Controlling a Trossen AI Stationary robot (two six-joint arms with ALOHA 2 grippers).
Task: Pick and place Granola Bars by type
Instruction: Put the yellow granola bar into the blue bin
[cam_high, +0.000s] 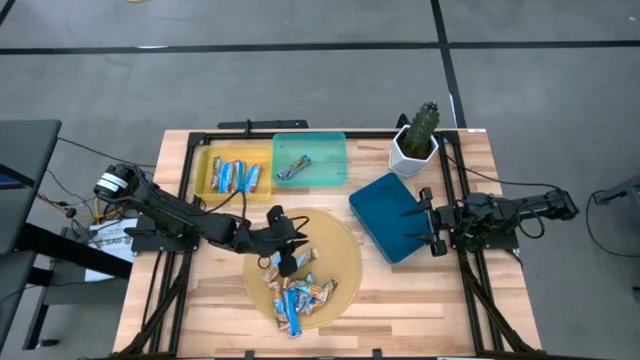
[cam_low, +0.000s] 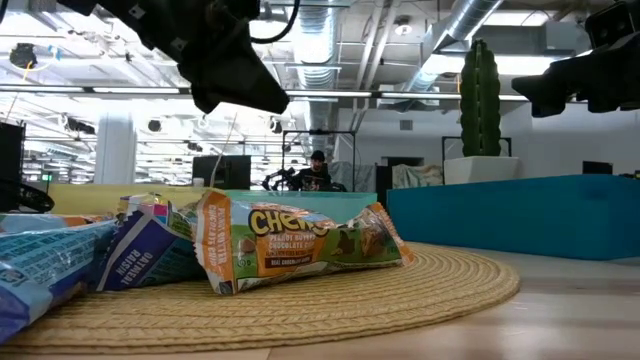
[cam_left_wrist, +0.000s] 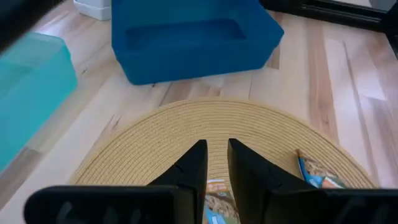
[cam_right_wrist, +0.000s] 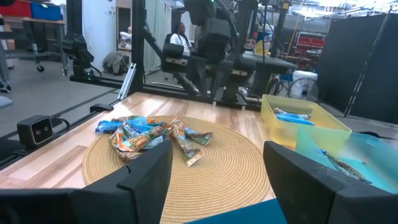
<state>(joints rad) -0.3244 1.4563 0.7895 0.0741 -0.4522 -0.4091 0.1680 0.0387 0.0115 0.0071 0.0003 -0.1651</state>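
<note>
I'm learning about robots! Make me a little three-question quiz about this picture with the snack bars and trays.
1. True or false: the dark blue tray has snack bars in it.
2. Which tray holds the most bars? A) yellow tray B) teal tray C) dark blue tray
3. Fill in: the pile of snack bars lies on a round woven ____.

Key:
1. False, it is empty.
2. A
3. mat. The left gripper is above it; the right gripper waits by the dark blue tray.
</note>
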